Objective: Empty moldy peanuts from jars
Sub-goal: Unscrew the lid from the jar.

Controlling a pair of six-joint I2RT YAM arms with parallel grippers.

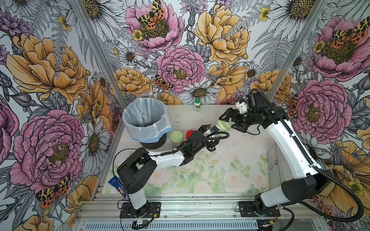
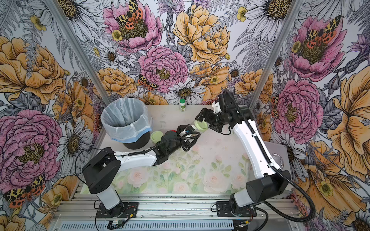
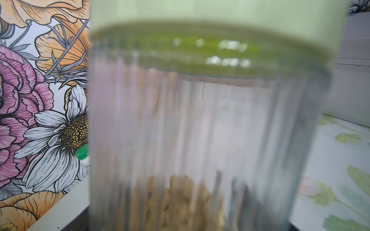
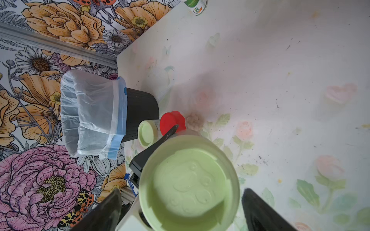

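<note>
In both top views we see the left gripper clamped on the held jar. The jar is lifted off the tabletop and tipped on its side, so its pale green lid faces right. The right gripper meets it there, with its fingers apart on either side of the lid. Only the right wrist view shows the gaps between those fingers and the lid's rim, and a raised pattern moulded into the lid's top. Only the left wrist view shows the contents: the moldy peanuts, a tan, lumpy heap at the jar's bottom end, behind ribbed clear glass and much blurred. We cannot make out the left fingers in that view.

Left of the held jar, two more jars stand upright just beside each other on the tabletop. They are the green-lidded jar and the narrower red-lidded jar, which the left arm partly hides in the top views. Just left of them stands a black bin, lined with a thin translucent bag with a blue hem. A white bottle with a green cap stands at the far edge.

The tabletop is pale, printed with faded roses and leaves, scuffed and specked with dark marks. The walls carry bold floral wallpaper of peonies, daisies and moths. Aluminium rails run along the near edge.
</note>
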